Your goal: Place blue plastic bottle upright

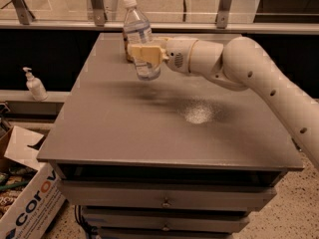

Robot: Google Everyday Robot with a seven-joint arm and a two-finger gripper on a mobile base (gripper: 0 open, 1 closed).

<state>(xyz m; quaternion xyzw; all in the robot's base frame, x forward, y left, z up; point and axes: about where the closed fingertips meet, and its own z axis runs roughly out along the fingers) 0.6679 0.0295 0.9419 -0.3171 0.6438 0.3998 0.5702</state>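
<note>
Over table (pixel 124 133), claw (pixel 144 54) clamps blue plastic bottle (pixel 137 28); box (pixel 30 208): "corov".

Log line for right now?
pincer over far-left table, shut on blue plastic bottle | bottle near upright, cap up, off surface | brown can behind | not yet placed

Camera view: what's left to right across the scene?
White pump bottle → blue plastic bottle, gripped in the tool over the far side of the table → arm reaching in from the right.

The arm (pixel 259 78) extends in from right, gripper (pixel 145 54) aloft clasping blue plastic bottle (pixel 137 26).
</note>
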